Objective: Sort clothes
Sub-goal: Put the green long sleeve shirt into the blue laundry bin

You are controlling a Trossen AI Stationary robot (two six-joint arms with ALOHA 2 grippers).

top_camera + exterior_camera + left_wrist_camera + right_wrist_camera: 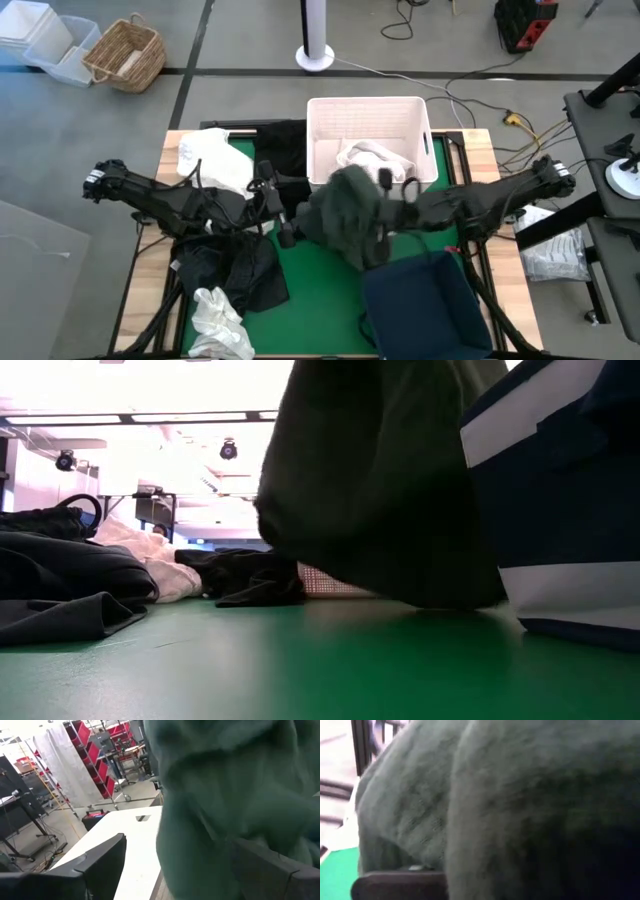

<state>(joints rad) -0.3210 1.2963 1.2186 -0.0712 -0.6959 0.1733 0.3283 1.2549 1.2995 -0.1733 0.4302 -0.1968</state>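
A dark green garment (345, 215) hangs bunched over the middle of the green mat (320, 290), and my right gripper (388, 195) is shut on it from the right. My left gripper (290, 225) is open at the garment's left side, and in its wrist view the green cloth (230, 795) fills the space ahead of the two spread fingers. The other clothes lie on the table: white pieces at far left (215, 160) and near left (215, 320), black ones at left (235, 270) and at the far edge (282, 145). My right gripper holds the dark green garment near its upper right part (375, 190), coming in about level from the table's right. The cloth drapes over the fingers and hides the place of contact. The garment hangs slack below, with its lower end (420, 595) down near the mat. My left gripper is close against the garment's left edge (308, 215); I cannot tell whether its fingers touch the cloth.
A white plastic bin (365, 118) with a white garment (372, 158) inside stands at the far middle. A dark navy fabric bin (420, 300) stands at near right, right beside the hanging garment. Bare green mat lies between the black pile and the navy bin.
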